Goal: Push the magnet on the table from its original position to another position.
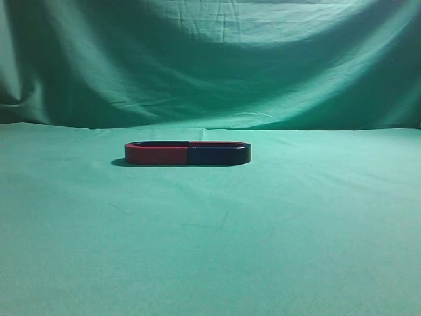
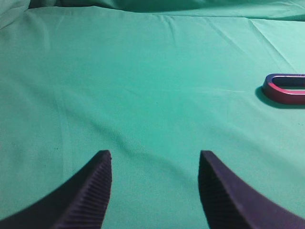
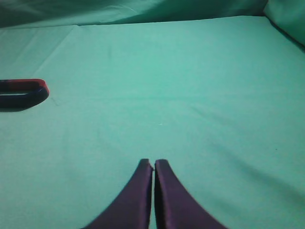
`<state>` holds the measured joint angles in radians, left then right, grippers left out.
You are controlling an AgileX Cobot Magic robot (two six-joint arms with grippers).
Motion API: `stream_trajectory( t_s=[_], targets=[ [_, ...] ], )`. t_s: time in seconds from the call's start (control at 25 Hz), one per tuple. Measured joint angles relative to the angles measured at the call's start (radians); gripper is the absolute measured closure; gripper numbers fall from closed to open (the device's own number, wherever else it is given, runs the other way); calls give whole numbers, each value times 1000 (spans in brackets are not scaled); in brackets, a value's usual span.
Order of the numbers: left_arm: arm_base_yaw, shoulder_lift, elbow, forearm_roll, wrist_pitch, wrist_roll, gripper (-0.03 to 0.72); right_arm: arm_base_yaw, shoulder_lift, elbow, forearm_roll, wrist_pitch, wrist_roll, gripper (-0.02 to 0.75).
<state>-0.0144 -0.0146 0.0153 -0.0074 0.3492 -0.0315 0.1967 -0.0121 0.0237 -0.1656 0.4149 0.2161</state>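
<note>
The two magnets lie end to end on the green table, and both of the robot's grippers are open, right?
Not quite. Only the left gripper is open, as the left wrist view shows. The right gripper is shut, its fingers pressed together in the right wrist view. The two magnets do lie end to end on the table.

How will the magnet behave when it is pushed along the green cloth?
The magnet lies flat and low, so it should slide, not tip or roll. It looks rigid. It sits end to end against another magnet, which may drag along. The wrinkled table cloth may bunch slightly.
</note>
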Motion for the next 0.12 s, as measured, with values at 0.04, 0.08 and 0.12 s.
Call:
stream_trajectory(
  t_s=[0.04,0.08,0.12],
  targets=[
    [0,0,0,0,0,0,316,0,0,0,0,0,0,738],
    [0,0,0,0,0,0,316,0,0,0,0,0,0,738],
    [0,0,0,0,0,0,316,0,0,0,0,0,0,738]
  ],
)
